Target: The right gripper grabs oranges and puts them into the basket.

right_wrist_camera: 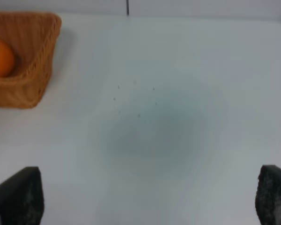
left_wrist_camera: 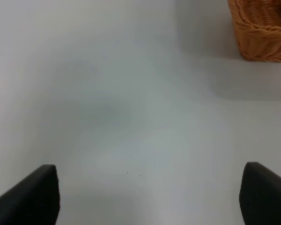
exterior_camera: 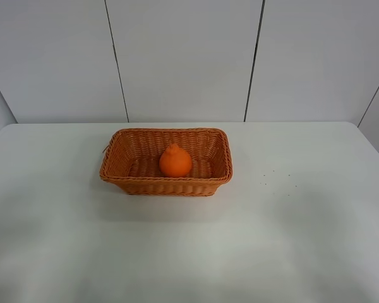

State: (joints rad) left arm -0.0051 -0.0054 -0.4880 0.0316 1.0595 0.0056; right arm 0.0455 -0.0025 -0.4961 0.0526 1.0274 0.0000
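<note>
The orange (exterior_camera: 175, 161) sits upright inside the wicker basket (exterior_camera: 120, 173) at the middle of the white table. Neither arm shows in the exterior high view. In the right wrist view the basket's corner (right_wrist_camera: 35, 89) and part of the orange (right_wrist_camera: 0, 57) show at one edge. My right gripper (right_wrist_camera: 147, 199) is open and empty over bare table, apart from the basket. In the left wrist view my left gripper (left_wrist_camera: 147, 197) is open and empty over bare table, with a basket corner (left_wrist_camera: 262, 42) at the edge.
A white panelled wall (exterior_camera: 189, 57) stands behind the table. A few small dark specks (exterior_camera: 278, 180) lie on the table right of the basket. The table's right edge (exterior_camera: 372, 145) runs diagonally at the far right.
</note>
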